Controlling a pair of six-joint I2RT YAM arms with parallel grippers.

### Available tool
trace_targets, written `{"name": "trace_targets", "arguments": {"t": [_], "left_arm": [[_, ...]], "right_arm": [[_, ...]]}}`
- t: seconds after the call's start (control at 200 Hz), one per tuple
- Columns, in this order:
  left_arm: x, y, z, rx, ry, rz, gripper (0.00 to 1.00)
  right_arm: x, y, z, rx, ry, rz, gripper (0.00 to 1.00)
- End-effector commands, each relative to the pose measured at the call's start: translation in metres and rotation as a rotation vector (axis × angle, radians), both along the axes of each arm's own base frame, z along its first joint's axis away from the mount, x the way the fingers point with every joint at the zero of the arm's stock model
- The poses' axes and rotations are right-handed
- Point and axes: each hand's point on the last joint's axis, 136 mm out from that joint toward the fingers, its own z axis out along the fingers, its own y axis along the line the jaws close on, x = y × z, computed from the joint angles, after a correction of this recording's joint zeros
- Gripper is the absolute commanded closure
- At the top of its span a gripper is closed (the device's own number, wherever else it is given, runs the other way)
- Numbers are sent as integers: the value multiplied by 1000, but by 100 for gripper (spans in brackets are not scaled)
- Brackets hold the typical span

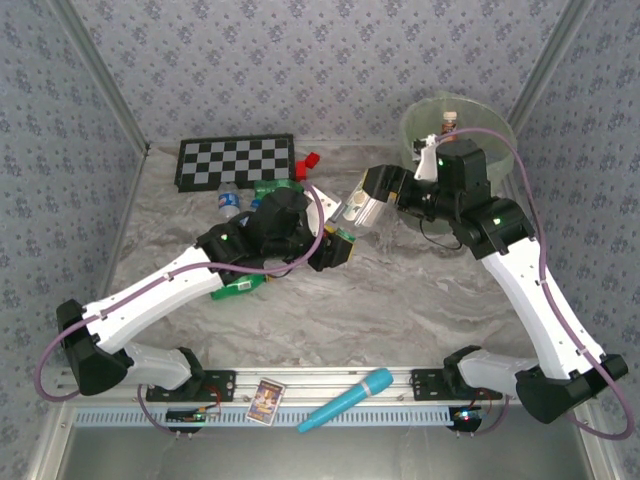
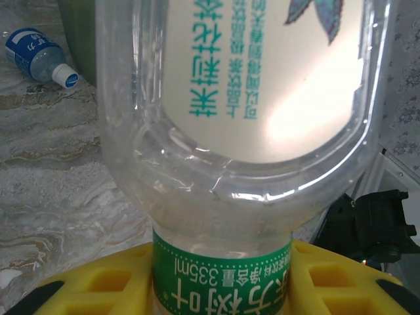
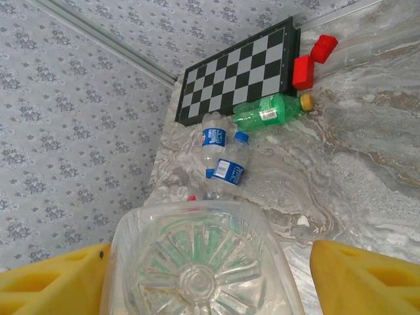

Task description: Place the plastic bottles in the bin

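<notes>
- The left gripper sits mid-frame in the top view. Its yellow fingers are clamped on the narrow green-banded part of a clear bottle.
- The right gripper meets that bottle from the upper right. Its fingers are spread wide around the ribbed base, with a gap on the right side.
- The bin stands at the upper right by the back wall, partly behind the right wrist. A capped bottle pokes up inside it.
- Bare marble table lies open below both grippers.
- The upper left is crowded with a chessboard, red blocks, a green bottle and blue-label bottles.
- Another green bottle lies just below the left arm.
- In the left wrist view the clear bottle runs off the top edge.
</notes>
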Motion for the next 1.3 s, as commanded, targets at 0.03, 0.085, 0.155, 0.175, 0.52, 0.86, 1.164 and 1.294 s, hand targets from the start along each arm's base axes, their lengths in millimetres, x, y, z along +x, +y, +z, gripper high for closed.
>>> {"name": "trace_targets", "arguments": {"t": [0.03,0.085,0.155,0.175,0.52,0.86,1.164,1.294], "left_arm": [[-3,-2,39,-75,-89,-14,63],[-3,-4,42,-77,-95,-20,63],[-3,-6,46,-77,-100,-36,62],[-3,-7,45,-75,-100,-41,63],[-2,-9,52,-97,-83,-29,42],[18,0,80,-164,-77,140,0],[40,21,69,-196,-37,352,0],[45,24,67,-176,-43,384,0]], "right_arm": [[-13,-3,-5,-32,36,-4,25],[-16,-2,-6,-39,33,-1,27],[-19,-1,-6,-41,21,-5,35],[-20,-2,-5,-40,15,-8,38],[-38,-30,8,-16,-68,-86,56],[-24,-76,48,12,-157,-166,55],[0,-111,75,-90,-267,-231,52],[13,-121,95,-144,-320,-291,51]]}}
